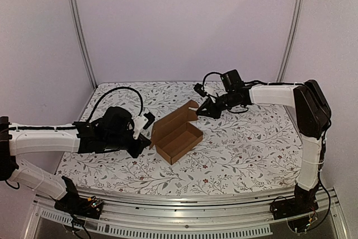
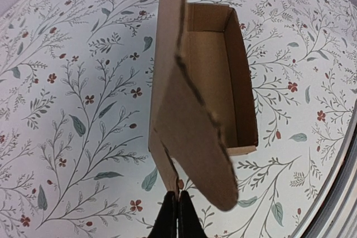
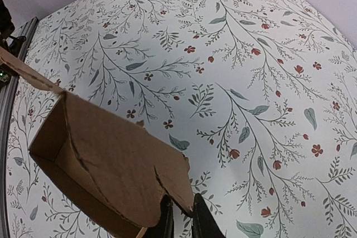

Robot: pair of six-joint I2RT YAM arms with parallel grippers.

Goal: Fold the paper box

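The paper box [image 1: 176,134] is a plain brown open carton in the middle of the flowered table, its lid flap standing up along the far-left side. My left gripper [image 1: 144,141] is shut on the lid's near corner. In the left wrist view that gripper [image 2: 178,211] pinches the corner below the rounded side tab, and the paper box [image 2: 215,82] shows its open tray beyond. My right gripper [image 1: 202,110] is closing on the lid's far corner. The right wrist view has this gripper [image 3: 184,221] closing on the torn edge of the paper box [image 3: 111,160] flap.
A flowered cloth [image 1: 246,144] covers the table. An aluminium rail [image 1: 184,225] runs along the near edge by the arm bases. Pale walls and two metal posts [image 1: 78,26] close the back. A black cable [image 1: 120,90] loops behind the left arm.
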